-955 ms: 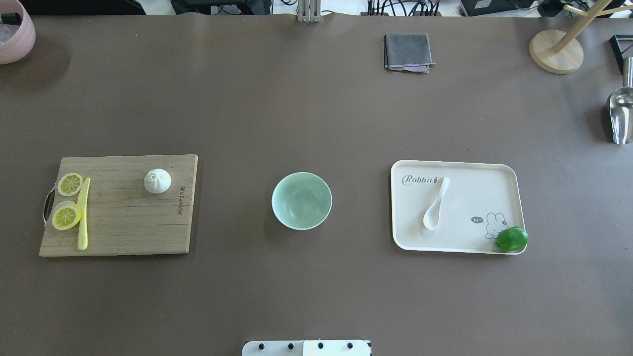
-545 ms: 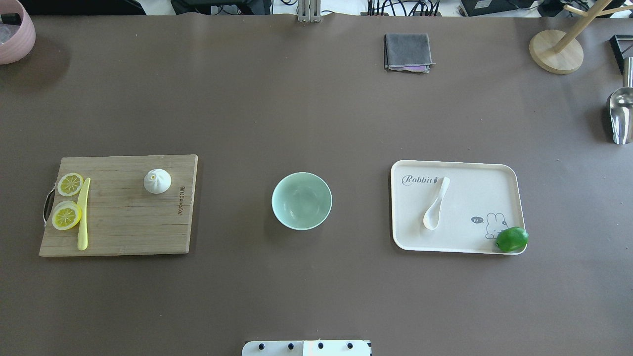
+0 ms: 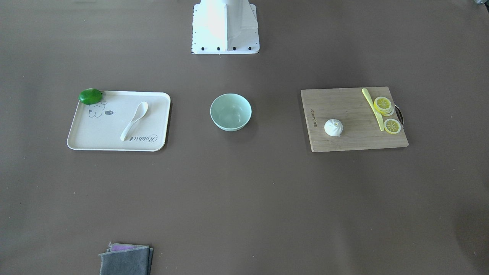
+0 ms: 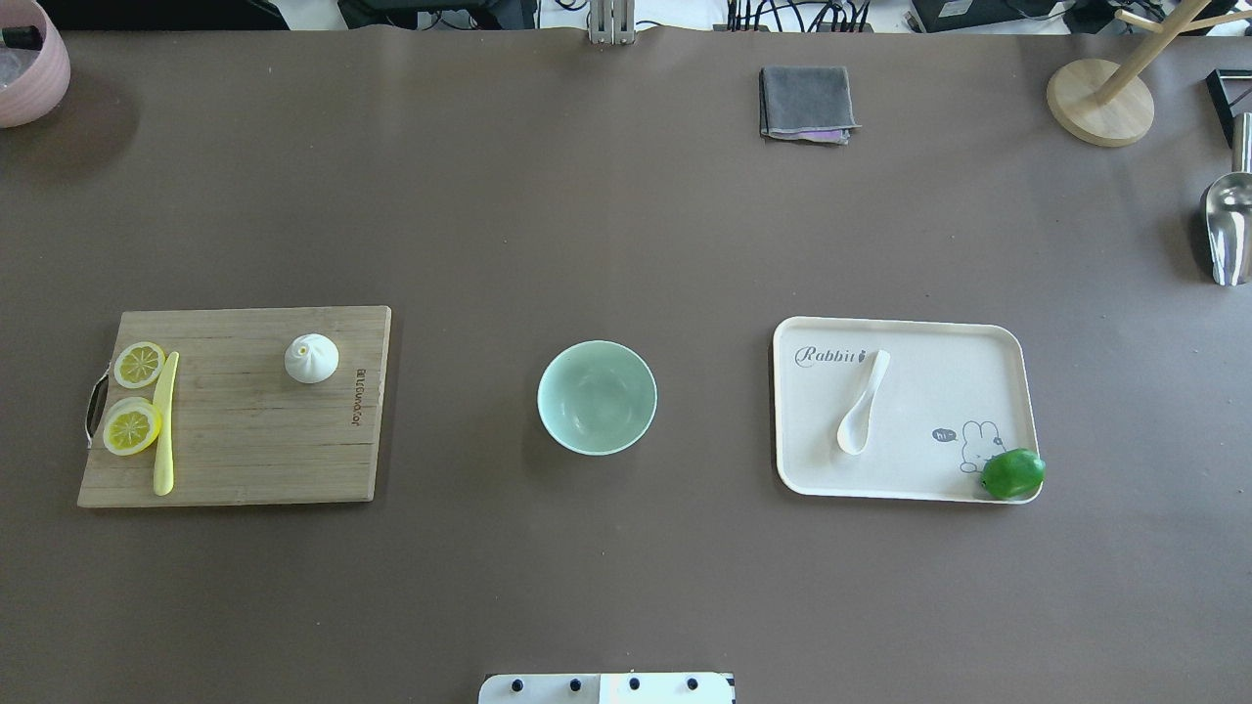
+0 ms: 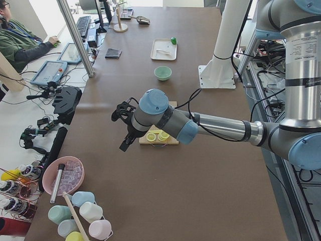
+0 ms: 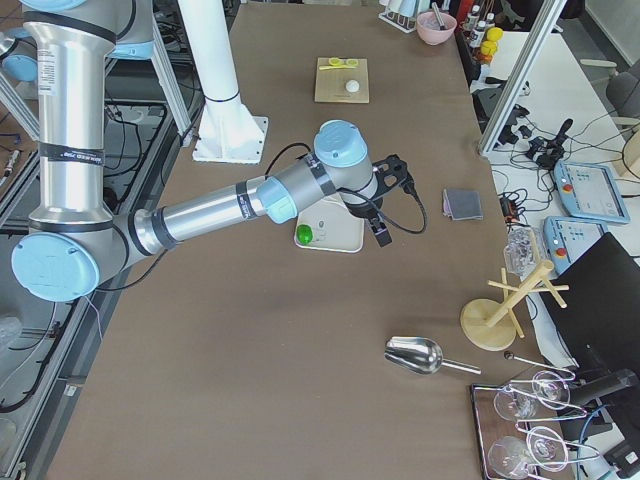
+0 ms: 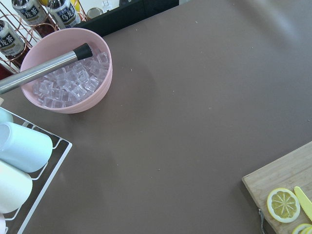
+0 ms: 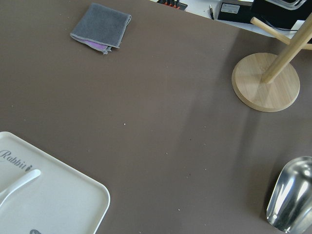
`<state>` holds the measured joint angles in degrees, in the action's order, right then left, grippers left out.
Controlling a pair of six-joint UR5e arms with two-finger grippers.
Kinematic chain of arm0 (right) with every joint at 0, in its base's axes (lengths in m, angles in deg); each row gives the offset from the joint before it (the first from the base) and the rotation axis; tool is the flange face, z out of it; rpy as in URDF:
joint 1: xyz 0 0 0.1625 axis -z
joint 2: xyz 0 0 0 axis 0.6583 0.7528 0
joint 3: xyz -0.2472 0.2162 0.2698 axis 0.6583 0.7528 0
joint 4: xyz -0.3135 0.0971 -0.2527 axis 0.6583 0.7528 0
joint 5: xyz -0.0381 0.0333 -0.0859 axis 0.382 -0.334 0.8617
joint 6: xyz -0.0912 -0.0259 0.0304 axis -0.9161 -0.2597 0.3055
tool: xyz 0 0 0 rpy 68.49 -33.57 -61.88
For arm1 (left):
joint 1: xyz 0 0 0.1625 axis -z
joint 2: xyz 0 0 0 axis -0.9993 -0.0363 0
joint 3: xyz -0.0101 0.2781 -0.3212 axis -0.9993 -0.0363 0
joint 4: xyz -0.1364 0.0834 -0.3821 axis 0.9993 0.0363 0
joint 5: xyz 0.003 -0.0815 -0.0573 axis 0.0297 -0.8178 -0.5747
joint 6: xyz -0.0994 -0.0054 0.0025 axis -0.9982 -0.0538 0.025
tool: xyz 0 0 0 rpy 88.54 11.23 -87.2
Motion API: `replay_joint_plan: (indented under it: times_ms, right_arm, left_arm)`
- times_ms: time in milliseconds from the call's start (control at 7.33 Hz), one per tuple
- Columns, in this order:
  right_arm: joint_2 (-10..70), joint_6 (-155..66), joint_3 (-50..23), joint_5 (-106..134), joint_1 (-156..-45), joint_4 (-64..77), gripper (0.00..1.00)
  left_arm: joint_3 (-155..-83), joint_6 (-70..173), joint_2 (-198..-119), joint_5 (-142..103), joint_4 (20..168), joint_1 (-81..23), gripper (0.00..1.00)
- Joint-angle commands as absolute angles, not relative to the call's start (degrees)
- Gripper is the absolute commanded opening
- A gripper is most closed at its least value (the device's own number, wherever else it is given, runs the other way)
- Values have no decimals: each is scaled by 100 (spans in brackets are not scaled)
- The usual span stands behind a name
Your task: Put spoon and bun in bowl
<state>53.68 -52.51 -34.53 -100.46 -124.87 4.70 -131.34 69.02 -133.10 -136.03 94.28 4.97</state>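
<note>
The white spoon (image 4: 861, 406) lies on a cream tray (image 4: 929, 391) at the right; its handle tip shows in the right wrist view (image 8: 17, 183). The white pleated bun (image 4: 311, 358) sits on a wooden cutting board (image 4: 245, 430) at the left. The mint-green bowl (image 4: 597, 397) stands empty between them. Both arms hang high above the table and show only in the side views: the left gripper (image 5: 124, 143) over the board's end, the right gripper (image 6: 381, 237) over the tray's end. I cannot tell whether either is open or shut.
A pale-yellow knife (image 4: 164, 420) and lemon slices (image 4: 132, 427) lie on the board's left. A green lime (image 4: 1012, 473) sits in the tray's corner. A grey cloth (image 4: 806, 102), wooden stand (image 4: 1099, 102), metal scoop (image 4: 1228, 230) and pink ice bowl (image 7: 68, 73) are at the edges.
</note>
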Motion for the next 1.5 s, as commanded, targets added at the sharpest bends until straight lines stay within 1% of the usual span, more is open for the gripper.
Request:
replay_joint_plan:
  times_ms: [0, 136, 273, 409, 682, 818, 1091, 1364]
  right_arm:
    - [5191, -3912, -3508, -9486, -11636, 244, 100]
    - [5191, -2784, -3491, -9291, -11231, -115, 100]
    - [5183, -1851, -3500, -9185, -10705, -388, 100]
    - [5122, -1241, -3517, -8566, -10047, -443, 100]
    - [4973, 471, -3535, -6732, -8563, -461, 99]
    - [4902, 1132, -3491, -5957, -7868, -452, 98]
    - [4753, 2204, -3142, -5118, -7082, -461, 94]
    - [4455, 2668, -2711, -4711, -6789, -461, 94]
  left_arm:
    - [-13037, 6292, -13495, -14018, 9781, 114, 98]
    - [-13073, 5906, -13549, -14010, 9824, -193, 98]
    - [-13064, 5476, -13567, -13975, 10199, -475, 98]
    - [-13029, 4932, -13584, -13940, 10533, -756, 99]
    - [-13064, 4357, -13760, -13538, 10659, -1363, 99]
    - [-13055, 4346, -13769, -13431, 10712, -1418, 99]
    - [-13047, 4346, -13769, -13395, 10712, -1418, 99]
    - [-13047, 4346, -13769, -13386, 10712, -1418, 99]
